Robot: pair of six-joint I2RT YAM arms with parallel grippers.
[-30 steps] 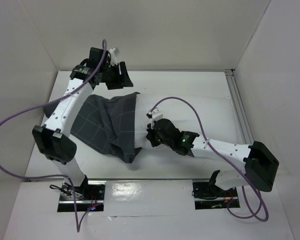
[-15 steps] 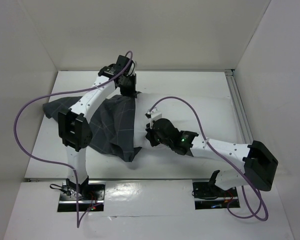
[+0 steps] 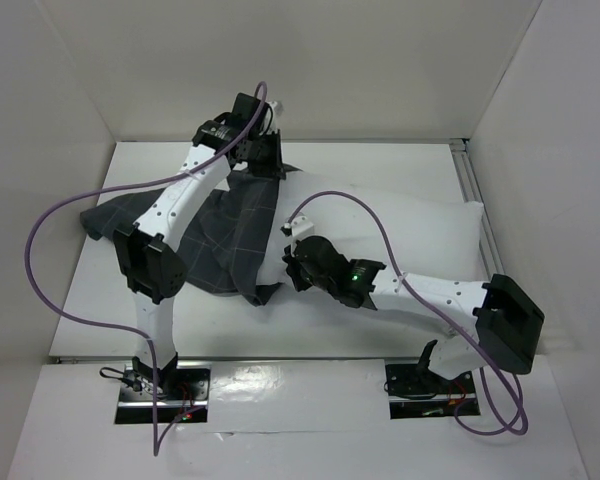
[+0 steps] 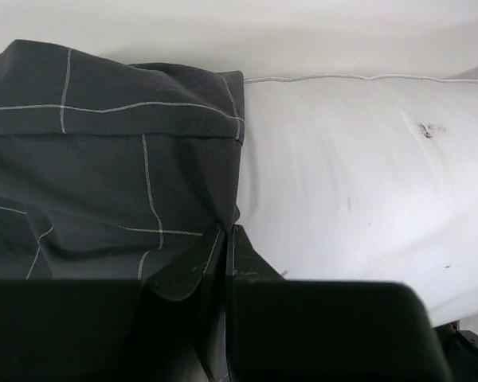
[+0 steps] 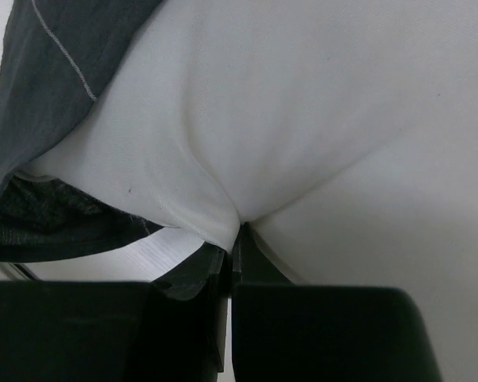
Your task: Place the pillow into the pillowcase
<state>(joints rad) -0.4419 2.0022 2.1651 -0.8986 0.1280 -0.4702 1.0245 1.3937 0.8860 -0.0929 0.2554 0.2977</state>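
White table (image 3: 380, 160) under pillow (image 3: 420, 235) and pillowcase (image 3: 230, 235)

White table (image 3: 400, 160) — walled by white panels (image 3: 330, 70) (metal rail (image 3: 466, 168) along its right edge).

Top external: fixed overhead at the near edge, facing down and forward; distant, takes in the whole table (image 3: 400, 162).
Left wrist: close and low, facing across the pillowcase (image 4: 103, 183) mouth towards the pillow (image 4: 358, 183).
Right wrist: very close, facing the pillow's near side, with the pillowcase at upper left.
Shared by all three: the line where pillowcase meets pillow.
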